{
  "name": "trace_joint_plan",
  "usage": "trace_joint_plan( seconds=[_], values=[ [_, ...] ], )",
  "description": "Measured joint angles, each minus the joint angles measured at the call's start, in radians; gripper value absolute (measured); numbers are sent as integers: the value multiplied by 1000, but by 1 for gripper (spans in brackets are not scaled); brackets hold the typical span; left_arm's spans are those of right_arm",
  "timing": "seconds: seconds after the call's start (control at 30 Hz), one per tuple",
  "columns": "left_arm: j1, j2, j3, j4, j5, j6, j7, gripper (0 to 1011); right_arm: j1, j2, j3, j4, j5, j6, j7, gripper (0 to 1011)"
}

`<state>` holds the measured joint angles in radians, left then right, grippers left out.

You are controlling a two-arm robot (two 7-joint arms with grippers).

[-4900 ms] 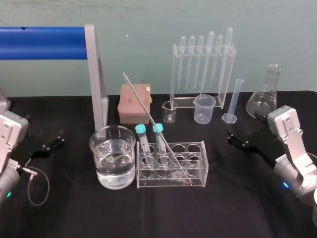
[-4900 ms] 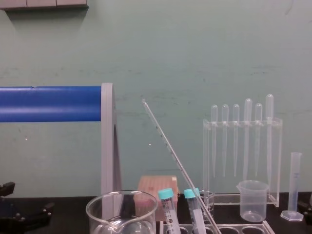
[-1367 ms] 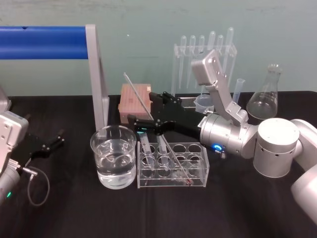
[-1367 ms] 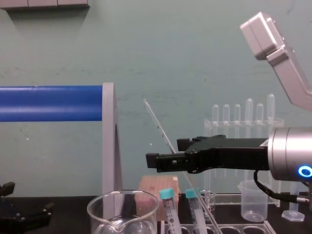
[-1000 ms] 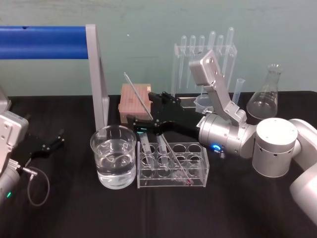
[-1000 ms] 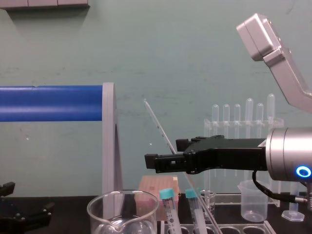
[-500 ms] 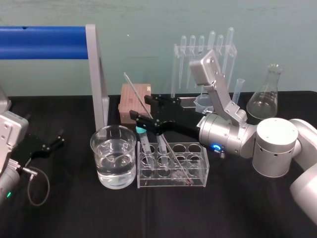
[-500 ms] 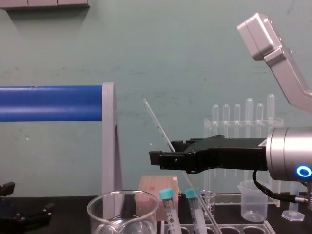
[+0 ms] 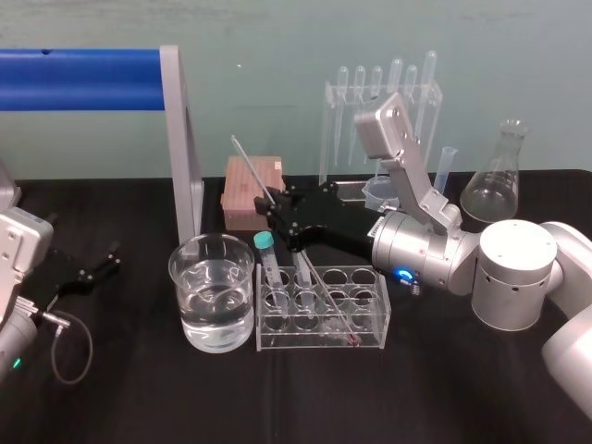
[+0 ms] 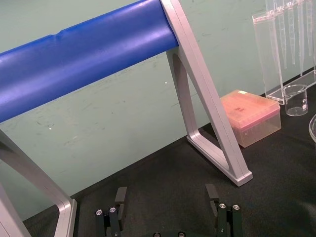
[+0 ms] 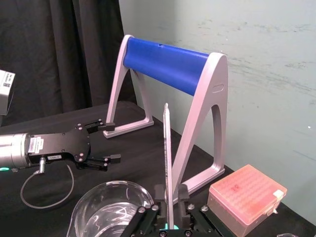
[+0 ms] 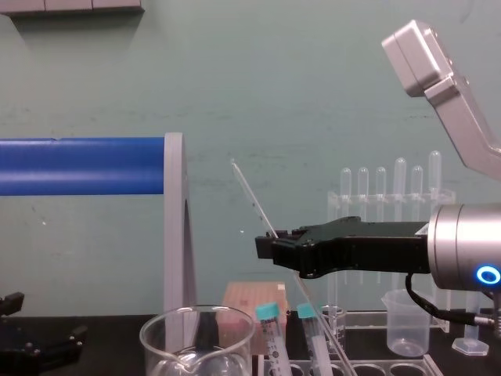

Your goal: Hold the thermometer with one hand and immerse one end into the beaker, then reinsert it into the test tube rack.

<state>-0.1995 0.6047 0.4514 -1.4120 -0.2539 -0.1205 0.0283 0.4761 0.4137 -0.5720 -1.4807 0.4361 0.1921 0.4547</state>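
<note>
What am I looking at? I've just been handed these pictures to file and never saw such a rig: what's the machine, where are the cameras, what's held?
It is a robot with two arms, each ending in a black two-fingered end effector. One camera looks down from its head, one across from its chest, one sits on each wrist. On the black table stand a glass beaker part full of clear liquid, a test tube rack with two teal-capped tubes, a pipette stand and a flask. The right end effector hangs above the tubes, closing on the thermometer, a long thin glass rod leaning with its lower end in the rack. The left end effector sits open, low at the table's left.
</note>
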Motion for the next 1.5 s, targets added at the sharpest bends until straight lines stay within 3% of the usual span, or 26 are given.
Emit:
trace_joint_plan(
  seconds=[0.13,0.2,0.53,0.73,0.87,1.0,1.2,1.37,1.5],
  values=[
    [0,0,0,0,0,0,0,1008,0,0,0,0,0,0,0,71],
    [0,0,0,0,0,0,0,1008,0,0,0,0,0,0,0,56],
    [0,0,0,0,0,0,0,1008,-7,-1,8,-1,-1,-7,2,56],
    [0,0,0,0,0,0,0,1008,-27,-7,43,-14,6,-68,15,56],
    [0,0,0,0,0,0,0,1008,-40,-13,73,-27,36,-115,35,56],
    [0,0,0,0,0,0,0,1008,-61,-15,117,-47,108,-161,75,56],
    [0,0,0,0,0,0,0,1008,-102,7,178,-102,187,-220,94,56],
    [0,0,0,0,0,0,0,1008,-128,29,222,-151,241,-244,95,56],
    [0,0,0,0,0,0,0,1008,-112,26,239,-164,295,-255,108,56]
  ],
)
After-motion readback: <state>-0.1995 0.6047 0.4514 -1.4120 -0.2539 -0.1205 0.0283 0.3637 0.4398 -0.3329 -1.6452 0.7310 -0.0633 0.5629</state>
